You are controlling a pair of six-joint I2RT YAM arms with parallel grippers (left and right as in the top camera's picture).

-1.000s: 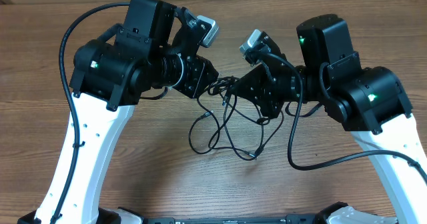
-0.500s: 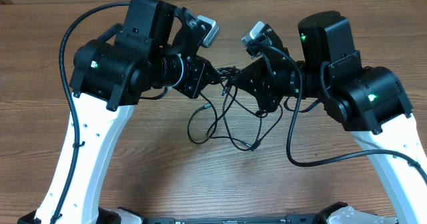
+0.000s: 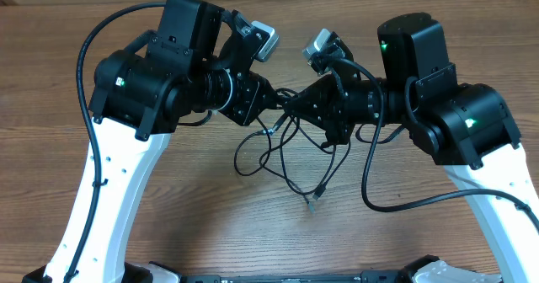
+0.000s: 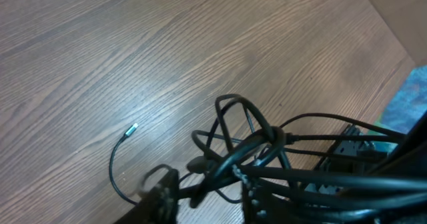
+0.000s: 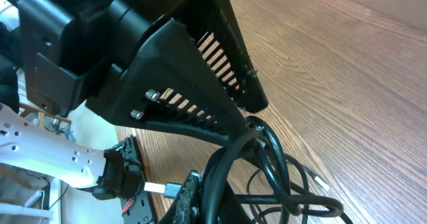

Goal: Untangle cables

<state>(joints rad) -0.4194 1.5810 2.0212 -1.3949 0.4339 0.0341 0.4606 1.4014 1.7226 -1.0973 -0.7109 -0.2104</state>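
Cables (image 3: 282,152), thin, black and rubbery, are hanging in slack loops over the middle of the surface (image 3: 168,224). Nearest of all, one small metal-tipped plug end (image 3: 313,200) is hanging above the matte brown wood grain. A little farther, the loops are crossing one another and gathering upward into a tight knot (image 3: 288,106), raised between the two arms. The right fingers (image 3: 303,106) are pressing fully together on strands of that knot. The left fingers (image 3: 265,96) are meeting it from the left with strands running between them, but I cannot tell whether they are pinching or merely bracketing. As I judge it, pulling apart now is risking a tighter knot, since several strands are bunching at one point. A smooth cord could also slip from a loose grip, or snag on the thicker arm wire (image 3: 365,182) hanging at the right.
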